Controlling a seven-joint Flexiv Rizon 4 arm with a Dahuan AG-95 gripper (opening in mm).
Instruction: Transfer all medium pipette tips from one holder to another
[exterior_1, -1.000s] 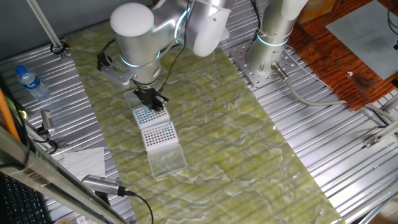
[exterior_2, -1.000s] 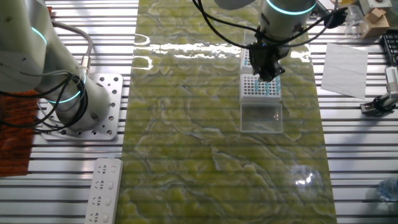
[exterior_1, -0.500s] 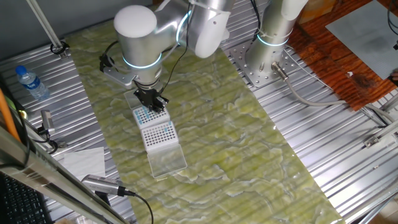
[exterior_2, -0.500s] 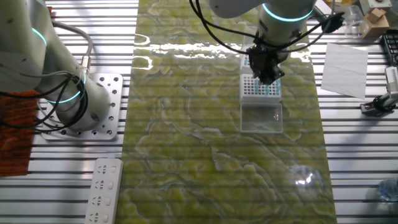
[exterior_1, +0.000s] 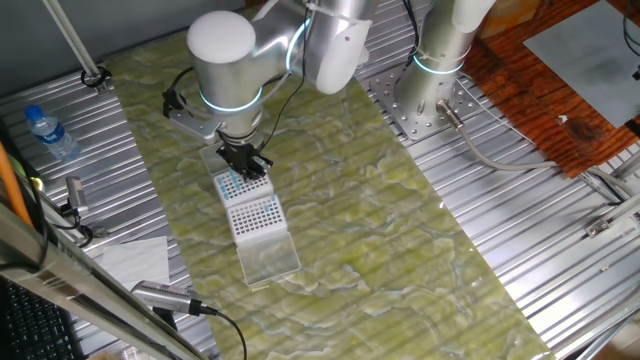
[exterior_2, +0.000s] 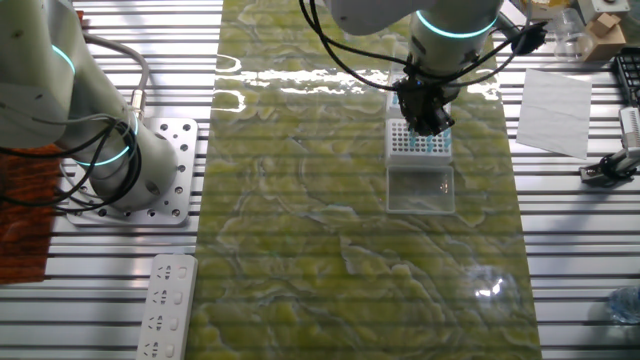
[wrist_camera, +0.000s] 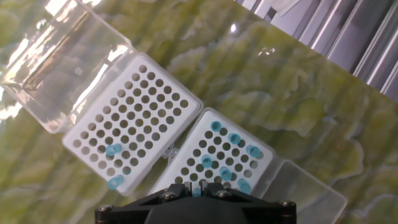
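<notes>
— Where do the medium pipette tips (wrist_camera: 225, 159) lie from the jaws?

— In the hand view, most stand in the right rack (wrist_camera: 217, 162) at lower centre, just above the gripper (wrist_camera: 198, 185); two sit in the left rack (wrist_camera: 127, 127), toward the lower left.

— Their long axis?

— Upright, end-on to the camera.

— Jaws apart or together?

— Nearly together.

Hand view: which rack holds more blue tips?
The right rack, nearer the gripper: about six tips. The left rack shows only two, near its lower edge.
</notes>
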